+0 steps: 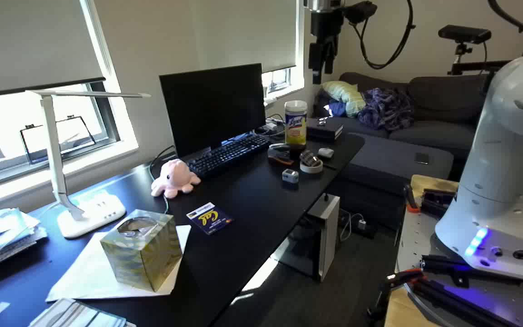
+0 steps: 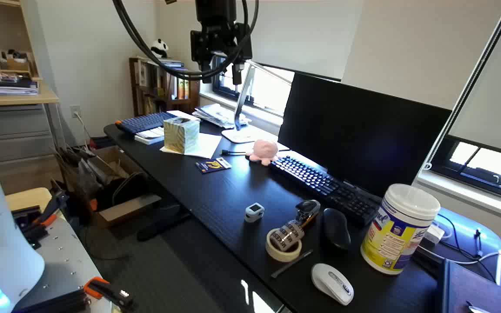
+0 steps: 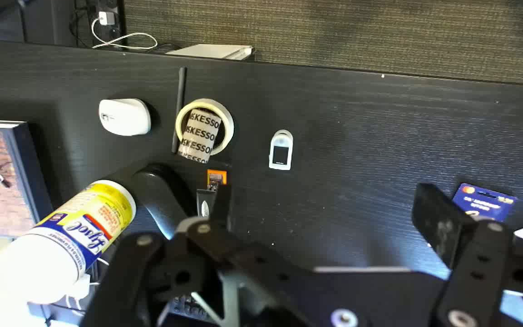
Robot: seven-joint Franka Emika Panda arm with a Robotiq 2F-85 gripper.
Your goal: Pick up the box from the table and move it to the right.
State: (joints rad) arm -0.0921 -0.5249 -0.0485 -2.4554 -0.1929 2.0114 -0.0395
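Note:
The box is a yellowish-green and tan cube with a round opening on top. It stands upright on a white sheet of paper on the black table. The box also shows near the far end of the table. My gripper hangs high above the table, well apart from the box; it also shows in an exterior view. In the wrist view my gripper has its fingers wide apart with nothing between them. The box is out of the wrist view.
A white lamp, a pink plush toy and a blue card are near the box. A monitor and keyboard line the window side. A wipes canister, tape roll and white mouse stand below the gripper.

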